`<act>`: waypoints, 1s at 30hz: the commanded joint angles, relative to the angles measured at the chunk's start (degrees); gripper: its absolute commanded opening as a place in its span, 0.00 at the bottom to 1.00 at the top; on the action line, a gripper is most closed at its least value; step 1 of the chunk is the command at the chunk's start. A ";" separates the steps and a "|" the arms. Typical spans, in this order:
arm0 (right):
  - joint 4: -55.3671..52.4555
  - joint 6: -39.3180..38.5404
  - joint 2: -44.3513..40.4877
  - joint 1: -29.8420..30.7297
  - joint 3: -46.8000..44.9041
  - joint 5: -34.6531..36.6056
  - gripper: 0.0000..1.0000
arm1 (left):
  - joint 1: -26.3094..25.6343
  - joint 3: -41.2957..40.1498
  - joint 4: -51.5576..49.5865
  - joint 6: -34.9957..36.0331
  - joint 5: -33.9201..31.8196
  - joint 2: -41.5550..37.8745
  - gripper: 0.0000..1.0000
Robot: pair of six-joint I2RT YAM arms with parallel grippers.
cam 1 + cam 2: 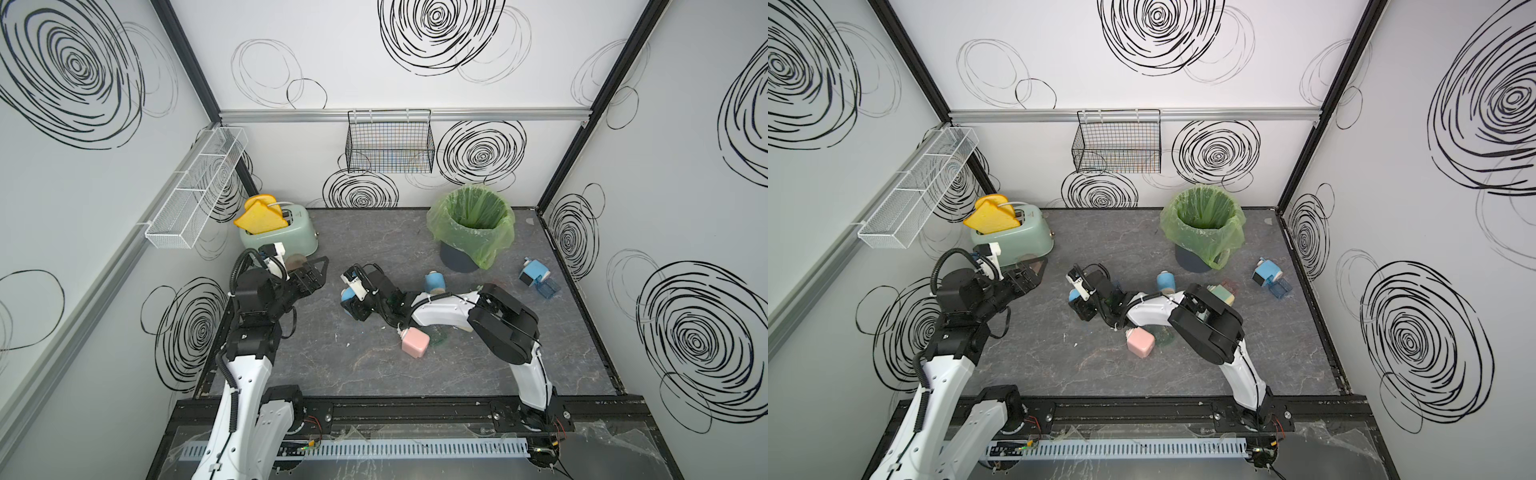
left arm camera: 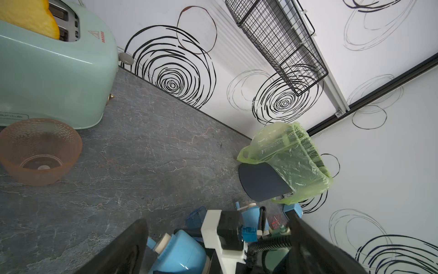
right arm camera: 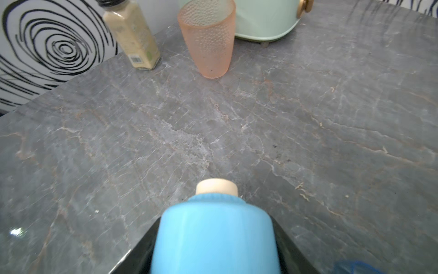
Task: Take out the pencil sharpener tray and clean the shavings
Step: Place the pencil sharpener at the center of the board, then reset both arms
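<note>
Glossy blue sharpener (image 3: 214, 249), cream-capped, apparently within right gripper (image 3: 215, 227)

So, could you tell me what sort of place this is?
Probably a mocked-up robot test cell dressed like a kitchen counter: swirl-printed panel walls, a marble-look table with a mint toaster, a bag-lined bin and a hanging wire basket.

On the counter (image 1: 374, 374), the toaster (image 1: 286, 232) stands back left, with a cup (image 3: 208, 40) just before it and a jar (image 3: 131, 35) beside the cup. The bin (image 1: 471, 232) stands back right. Near the right wall lies a sharpener (image 1: 534, 274), a tray (image 1: 547, 287) just beside it. At mid-counter, the leftmost sharpener (image 3: 213, 225) sits in the right claw (image 3: 213, 256).
</note>
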 commanded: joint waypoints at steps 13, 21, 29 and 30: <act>7.79 -1.82 -8.88 -1.54 -5.71 -1.93 0.86 | 0.75 -3.49 8.11 -2.66 2.42 2.43 0.97; 0.01 -2.00 -27.57 -5.47 -18.12 -0.33 0.99 | -0.49 0.29 6.74 1.72 -7.39 10.95 0.97; -3.39 1.67 -55.72 -15.31 -42.55 14.89 0.99 | -10.17 1.47 11.88 11.88 -37.43 15.14 0.97; -4.48 3.39 -58.93 -16.74 -45.02 19.48 0.99 | -11.55 0.67 13.91 14.78 -38.41 14.84 0.97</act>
